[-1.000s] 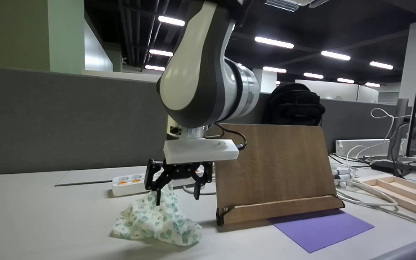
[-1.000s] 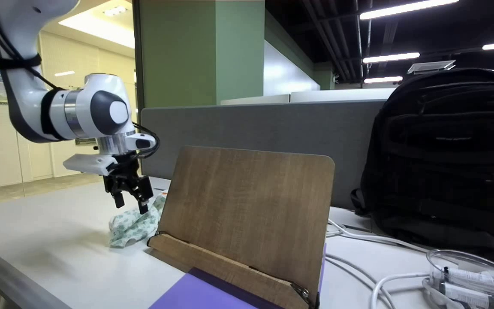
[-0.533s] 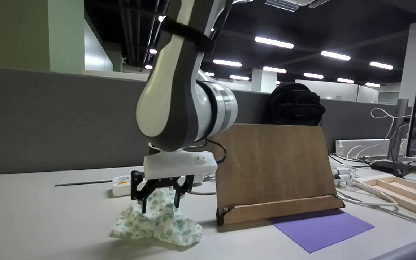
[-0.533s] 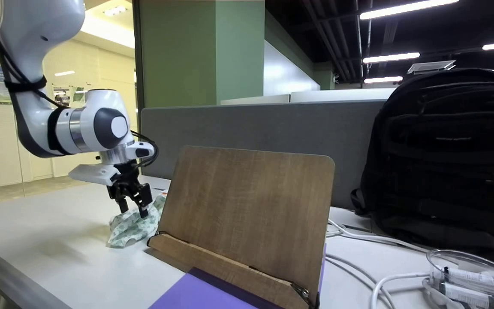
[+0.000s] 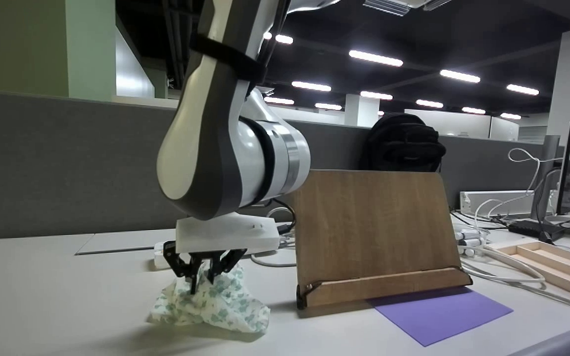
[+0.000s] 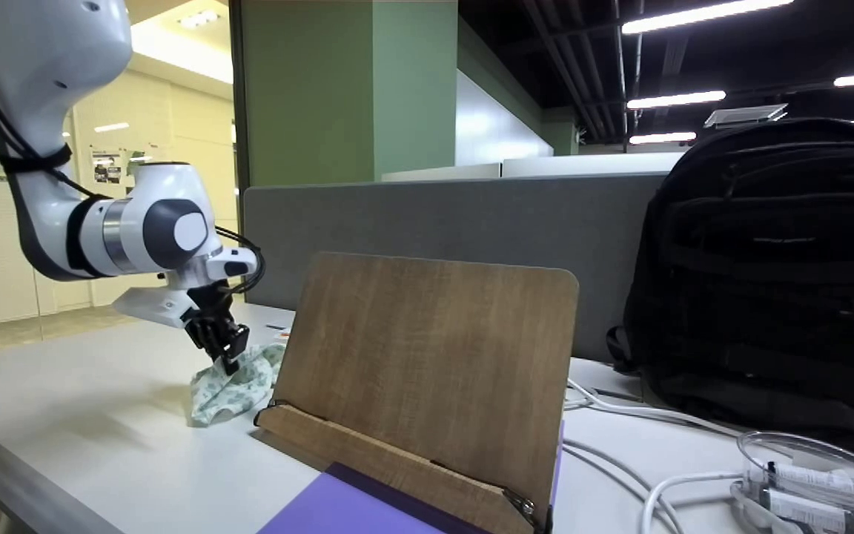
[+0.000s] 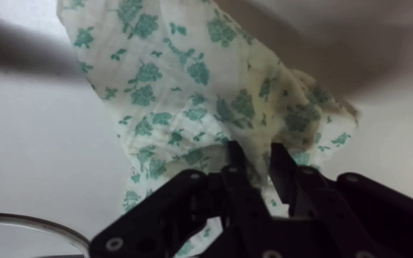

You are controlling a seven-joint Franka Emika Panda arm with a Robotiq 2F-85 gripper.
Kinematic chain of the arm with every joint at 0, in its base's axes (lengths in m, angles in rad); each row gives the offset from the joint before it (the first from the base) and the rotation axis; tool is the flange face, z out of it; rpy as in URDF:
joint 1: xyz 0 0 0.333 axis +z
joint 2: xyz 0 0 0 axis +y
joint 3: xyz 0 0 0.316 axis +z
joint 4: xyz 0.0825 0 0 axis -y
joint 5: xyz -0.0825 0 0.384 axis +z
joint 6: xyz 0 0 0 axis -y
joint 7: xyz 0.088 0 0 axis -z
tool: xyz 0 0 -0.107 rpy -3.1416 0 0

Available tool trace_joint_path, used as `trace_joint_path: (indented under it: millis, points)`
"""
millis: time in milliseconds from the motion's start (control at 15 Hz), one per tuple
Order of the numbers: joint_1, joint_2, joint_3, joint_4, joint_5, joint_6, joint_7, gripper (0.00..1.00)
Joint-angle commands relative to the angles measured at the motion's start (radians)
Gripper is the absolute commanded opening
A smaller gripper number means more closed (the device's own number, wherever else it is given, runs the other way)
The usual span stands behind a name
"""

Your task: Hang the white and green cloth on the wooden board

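The white and green cloth (image 5: 230,306) lies crumpled on the table, its middle raised in a loose peak; it also shows left of the stand in an exterior view (image 6: 238,397). My gripper (image 5: 202,287) points down into that peak, seen as well in the wrist view (image 7: 255,150). Its fingers (image 7: 281,168) stand a narrow gap apart, with a fold of cloth running between them. Some space still shows beside the fold, so no firm grip is visible. The wooden board (image 5: 374,227) leans upright on its stand to the cloth's right, with nothing on it in both exterior views.
A purple sheet (image 5: 443,316) lies partly under the board. Behind the cloth sits a white power strip (image 5: 160,259). White cables (image 6: 620,411), a black backpack (image 6: 760,282) and a clear container (image 6: 812,475) are beyond the board. A grey partition (image 5: 92,168) backs the table.
My gripper has come down and leftward, in an exterior view, into the cloth. Its fingers have drawn from wide apart to a narrow gap, and the cloth has shifted slightly with them.
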State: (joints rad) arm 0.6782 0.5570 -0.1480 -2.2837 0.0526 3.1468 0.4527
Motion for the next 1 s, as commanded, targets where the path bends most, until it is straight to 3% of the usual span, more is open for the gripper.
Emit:
trace_joint_path:
  millis: [0,267,533,733,933]
  points:
    - [0.005,-0.022,0.003,-0.011,0.047,0.026,-0.036,0.02]
    - [0.009,-0.114,-0.010,-0.053,0.068,0.006,-0.069,0.01]
    - [0.076,-0.274,-0.124,-0.112,0.027,-0.034,-0.055,0.01]
    - [0.208,-0.411,-0.319,-0.178,-0.028,-0.043,-0.016,0.01]
    - [0.343,-0.508,-0.557,-0.218,-0.183,-0.035,0.056,0.01]
